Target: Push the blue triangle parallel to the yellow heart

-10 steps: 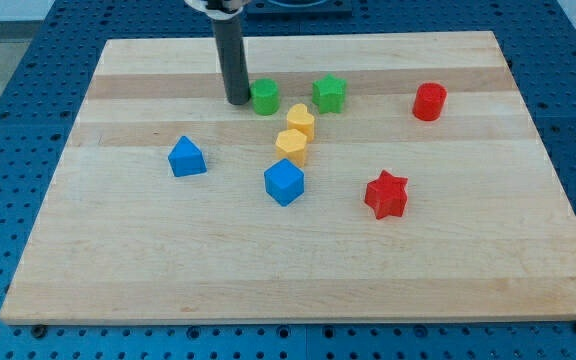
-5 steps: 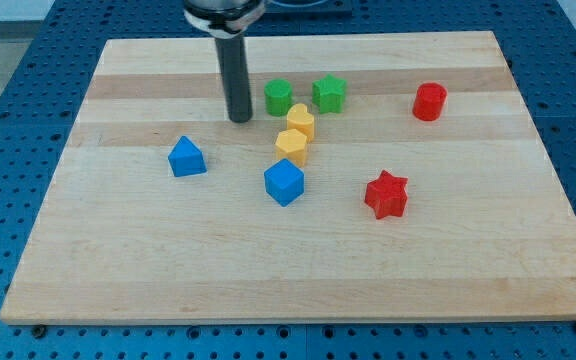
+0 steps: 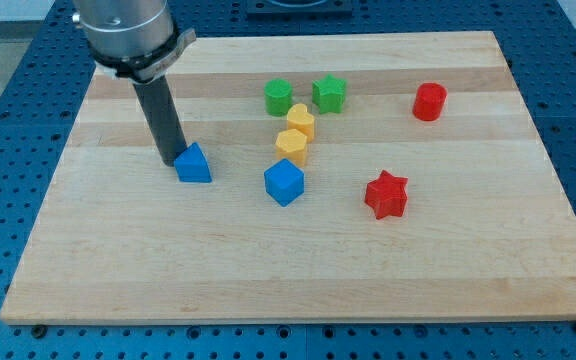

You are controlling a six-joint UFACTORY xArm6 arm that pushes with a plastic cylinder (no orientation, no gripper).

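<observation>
While my tip [image 3: 171, 160] seems to touch the blue triangle [image 3: 194, 164] on its left, the triangle sits well left of the yellow heart [image 3: 301, 121]; pushing remains.

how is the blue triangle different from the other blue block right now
The blue triangle is peaked; the blue cube is flat-topped. The blue triangle has my tip right at its left side; the blue cube stands apart from it, further right and lower in the view. Both are blue.

Tip: my tip [image 3: 171, 160] moved from the small green block to the blue triangle's upper-left.
Blue triangle: the blue triangle block [image 3: 194, 164] nudged slightly toward the view's right and bottom.
</observation>
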